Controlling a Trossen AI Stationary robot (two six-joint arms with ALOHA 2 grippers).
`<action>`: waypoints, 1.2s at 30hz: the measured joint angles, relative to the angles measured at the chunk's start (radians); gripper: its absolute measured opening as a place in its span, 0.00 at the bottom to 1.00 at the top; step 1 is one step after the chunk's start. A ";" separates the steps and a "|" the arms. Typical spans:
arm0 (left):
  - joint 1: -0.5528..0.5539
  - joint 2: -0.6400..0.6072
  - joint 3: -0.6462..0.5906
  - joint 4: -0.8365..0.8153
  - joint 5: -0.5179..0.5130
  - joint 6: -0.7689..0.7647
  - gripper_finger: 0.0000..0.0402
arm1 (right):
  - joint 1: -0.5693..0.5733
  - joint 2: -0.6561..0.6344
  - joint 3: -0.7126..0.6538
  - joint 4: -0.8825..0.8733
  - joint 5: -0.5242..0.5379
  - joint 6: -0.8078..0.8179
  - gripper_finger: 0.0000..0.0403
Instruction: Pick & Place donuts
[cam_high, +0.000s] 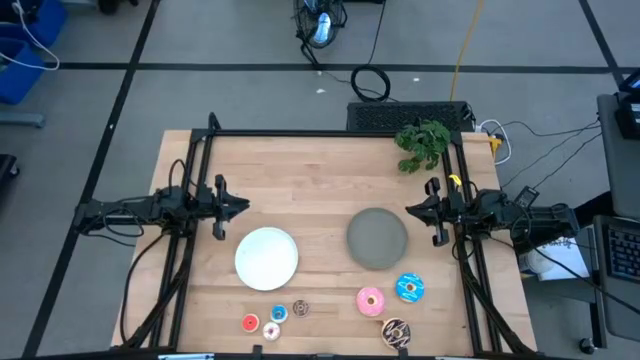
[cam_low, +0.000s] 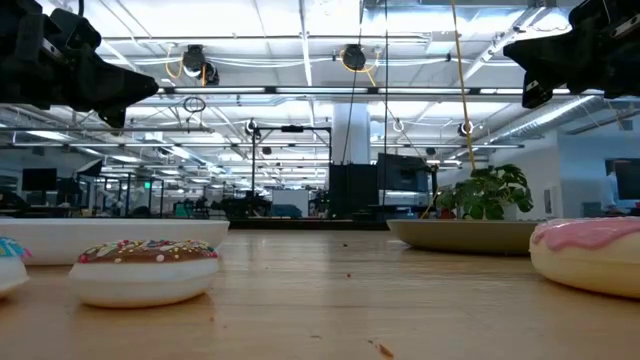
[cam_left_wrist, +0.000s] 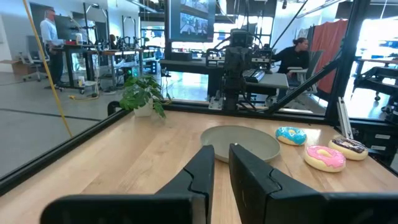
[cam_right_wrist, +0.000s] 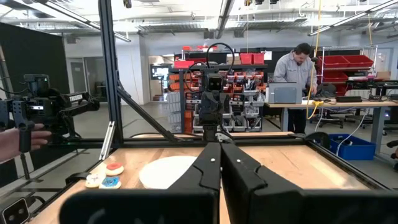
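Seven toy donuts lie flat on the wooden table near its front edge. The larger pink (cam_high: 371, 300), blue (cam_high: 409, 288) and dark brown sprinkled (cam_high: 396, 332) ones are at the right. The tiny red (cam_high: 250, 323), blue (cam_high: 278, 313), brown (cam_high: 301, 308) and whitish (cam_high: 270, 331) ones are at the left. My left gripper (cam_high: 243, 207) hovers above the table's left half, beyond the white plate (cam_high: 267, 258), slightly open and empty. My right gripper (cam_high: 412, 212) hovers at the right, beside the grey plate (cam_high: 377, 238), shut and empty. The grippers point at each other.
A small green plant (cam_high: 422, 143) stands at the far right corner. Black frame posts (cam_high: 205, 135) run along the table's sides. People stand in the room behind, and a hand with a camera rig (cam_right_wrist: 18, 134) shows off the table's front side. Bare wood lies between the plates and the far edge.
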 joint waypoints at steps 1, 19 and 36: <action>0.000 0.000 0.000 0.000 0.000 0.000 0.13 | 0.000 0.000 0.000 0.000 0.000 0.000 0.00; 0.000 0.000 0.000 0.000 0.000 -0.172 0.13 | 0.000 0.000 0.000 0.009 0.000 0.000 0.00; -0.150 0.286 0.345 -0.043 -0.067 -0.109 0.13 | 0.000 0.000 0.000 -0.061 0.000 0.000 0.00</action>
